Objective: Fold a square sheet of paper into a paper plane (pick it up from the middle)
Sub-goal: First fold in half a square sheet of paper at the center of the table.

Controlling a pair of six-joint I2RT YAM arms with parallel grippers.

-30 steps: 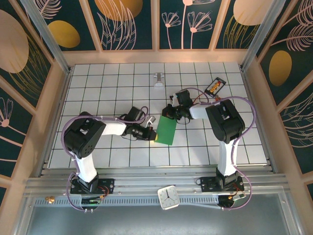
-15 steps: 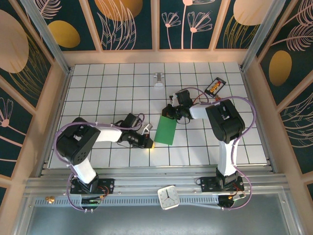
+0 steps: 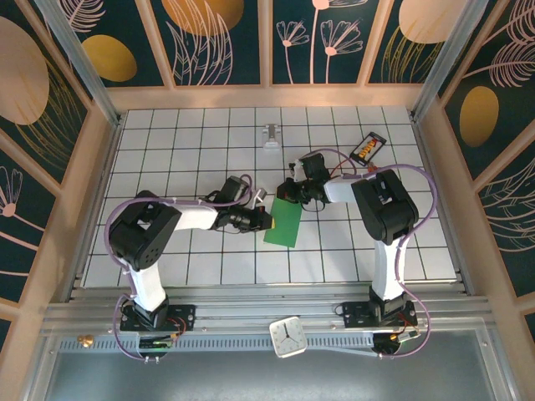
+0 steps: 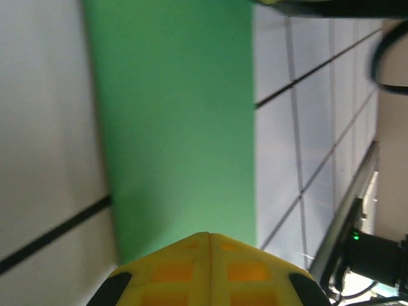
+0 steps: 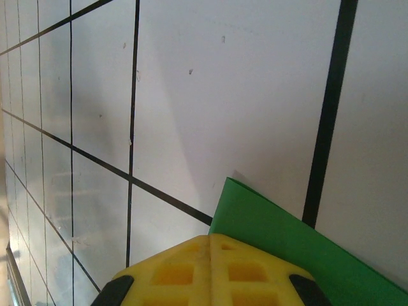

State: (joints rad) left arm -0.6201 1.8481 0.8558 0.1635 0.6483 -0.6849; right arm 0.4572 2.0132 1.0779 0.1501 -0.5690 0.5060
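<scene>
Swinging back up from the near edge, the left pincer [image 3: 266, 220] has returned to the 9 o'clock edge of the square sheet of paper [image 3: 284, 225]. The sheet lies on the bench [image 3: 167, 150] just toward 6 o'clock from centre. Both pincers are fully closed and grip nothing. The left presses its tips on the green surface, and the right pincer [image 3: 288, 195] pins the 12 o'clock corner. The sheet reads as a narrow rectangle, so probably only the centre fold is done. Nose and wing folds are left.
</scene>
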